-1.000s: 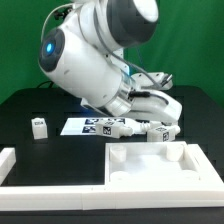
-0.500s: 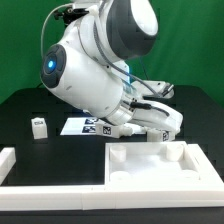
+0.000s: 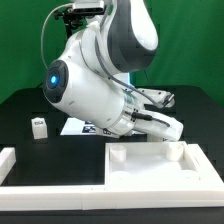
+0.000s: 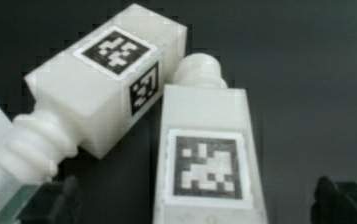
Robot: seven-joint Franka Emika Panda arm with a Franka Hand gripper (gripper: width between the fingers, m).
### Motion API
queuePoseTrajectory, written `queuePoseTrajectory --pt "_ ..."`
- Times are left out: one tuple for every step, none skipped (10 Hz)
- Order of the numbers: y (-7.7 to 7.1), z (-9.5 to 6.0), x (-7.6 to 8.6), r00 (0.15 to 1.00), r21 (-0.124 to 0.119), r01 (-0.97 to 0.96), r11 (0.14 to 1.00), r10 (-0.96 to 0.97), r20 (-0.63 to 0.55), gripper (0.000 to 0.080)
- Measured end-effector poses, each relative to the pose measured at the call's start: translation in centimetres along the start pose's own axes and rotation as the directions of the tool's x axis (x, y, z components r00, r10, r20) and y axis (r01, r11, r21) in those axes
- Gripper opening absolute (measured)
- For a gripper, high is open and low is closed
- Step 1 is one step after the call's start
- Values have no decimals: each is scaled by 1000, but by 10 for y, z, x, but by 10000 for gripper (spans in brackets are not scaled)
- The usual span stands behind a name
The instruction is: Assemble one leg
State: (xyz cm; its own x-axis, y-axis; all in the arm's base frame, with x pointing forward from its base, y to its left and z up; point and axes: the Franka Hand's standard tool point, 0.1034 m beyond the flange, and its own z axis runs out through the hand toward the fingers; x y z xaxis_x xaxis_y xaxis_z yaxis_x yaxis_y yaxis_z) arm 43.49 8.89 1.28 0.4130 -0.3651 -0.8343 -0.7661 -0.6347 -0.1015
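Observation:
In the wrist view two white legs with square tag markers lie side by side on the black table. One leg (image 4: 201, 150) lies between my fingers, its threaded tip pointing away. The other leg (image 4: 100, 85) lies aslant beside it and touches it. My gripper (image 4: 196, 203) is open, with one dark fingertip (image 4: 38, 203) on each side of the nearer leg and a gap to both. In the exterior view the arm hides these two legs. A third leg (image 3: 39, 126) stands alone at the exterior view's left.
The large white tray-like panel (image 3: 160, 166) lies in front of the arm. The marker board (image 3: 74, 127) shows partly behind it. A white L-shaped rail (image 3: 22, 170) runs along the front left of the table.
The arm has swung down and toward the exterior view's right over the two legs beside the marker board. It now hides them in the exterior view.

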Motion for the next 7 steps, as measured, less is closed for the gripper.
queuePoseTrajectory --pt "0 2 -1 1000 -2 -13 1000 13 14 649" --pt "0 4 -1 999 -5 -25 1000 25 26 649" --pt "0 3 -1 999 -5 -21 1000 21 26 649" --pt "0 3 -1 999 -5 -21 1000 21 26 509" --pt "0 3 -1 999 -5 -21 1000 21 26 509" --pt "0 3 -1 999 -5 -21 1000 21 26 352" --pt "0 3 -2 999 -6 -21 1000 21 26 284"
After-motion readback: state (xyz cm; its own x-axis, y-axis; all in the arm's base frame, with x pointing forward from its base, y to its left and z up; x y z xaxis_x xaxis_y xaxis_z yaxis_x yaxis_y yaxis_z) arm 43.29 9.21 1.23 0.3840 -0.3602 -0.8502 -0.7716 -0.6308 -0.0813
